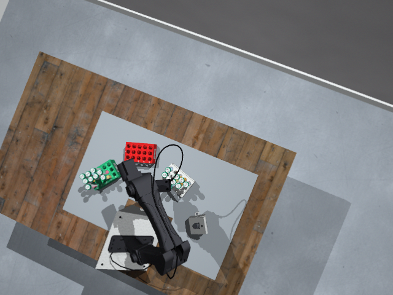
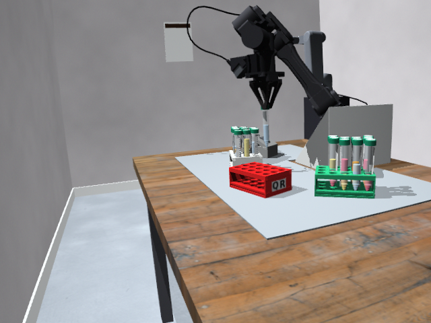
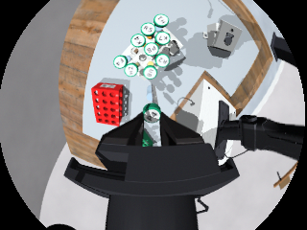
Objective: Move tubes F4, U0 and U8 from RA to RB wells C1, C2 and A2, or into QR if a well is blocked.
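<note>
My gripper (image 2: 264, 106) (image 3: 152, 115) is shut on the green cap of a tube (image 2: 265, 130) (image 3: 152, 110) with pale blue liquid. The tube hangs upright, clear of the racks; I cannot read its cap label surely. In the top view the wrist hides the fingers. The green rack RA (image 2: 361, 176) holds several capped tubes at one end, with open wells at the other. The white rack RB (image 1: 190, 180) (image 2: 245, 161) holds several capped tubes, standing upright. The red rack QR (image 1: 136, 149) (image 2: 267, 180) (image 3: 119, 89) has no tubes.
The grey button box (image 1: 198, 224) (image 2: 269, 150) (image 3: 226, 36) stands on the mat beyond RB, and no lit lamp is visible. QR lies between RA and RB, farther from the base. The pale base plate (image 1: 109, 254) borders the mat near the arm.
</note>
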`<state>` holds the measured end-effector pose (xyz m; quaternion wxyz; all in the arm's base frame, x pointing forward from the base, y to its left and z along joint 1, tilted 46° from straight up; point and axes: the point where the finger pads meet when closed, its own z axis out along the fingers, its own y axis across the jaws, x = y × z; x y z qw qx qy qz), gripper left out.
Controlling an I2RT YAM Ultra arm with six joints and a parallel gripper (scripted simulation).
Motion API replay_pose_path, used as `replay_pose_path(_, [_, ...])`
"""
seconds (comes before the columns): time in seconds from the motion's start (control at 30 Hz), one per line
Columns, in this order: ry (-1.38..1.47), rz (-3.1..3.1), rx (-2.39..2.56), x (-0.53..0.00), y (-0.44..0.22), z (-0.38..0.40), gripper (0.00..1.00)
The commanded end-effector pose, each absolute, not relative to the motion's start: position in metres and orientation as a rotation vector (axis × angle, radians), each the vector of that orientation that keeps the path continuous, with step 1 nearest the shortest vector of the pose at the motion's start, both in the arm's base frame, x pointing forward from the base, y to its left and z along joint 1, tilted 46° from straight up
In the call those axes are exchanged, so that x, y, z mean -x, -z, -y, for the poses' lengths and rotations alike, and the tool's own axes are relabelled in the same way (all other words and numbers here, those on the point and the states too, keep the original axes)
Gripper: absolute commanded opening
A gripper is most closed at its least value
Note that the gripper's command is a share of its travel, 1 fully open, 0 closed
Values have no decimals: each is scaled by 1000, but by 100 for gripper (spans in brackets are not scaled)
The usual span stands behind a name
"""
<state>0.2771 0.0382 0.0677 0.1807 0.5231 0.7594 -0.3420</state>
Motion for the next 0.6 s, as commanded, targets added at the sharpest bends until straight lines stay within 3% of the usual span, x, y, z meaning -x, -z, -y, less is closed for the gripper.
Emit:
replay_pose_path(0.0, [980,-2149,-1432,-287,-75,-39,0])
replay_pose_path(0.57, [962,-2148,-1444,-305,-80,-33,0])
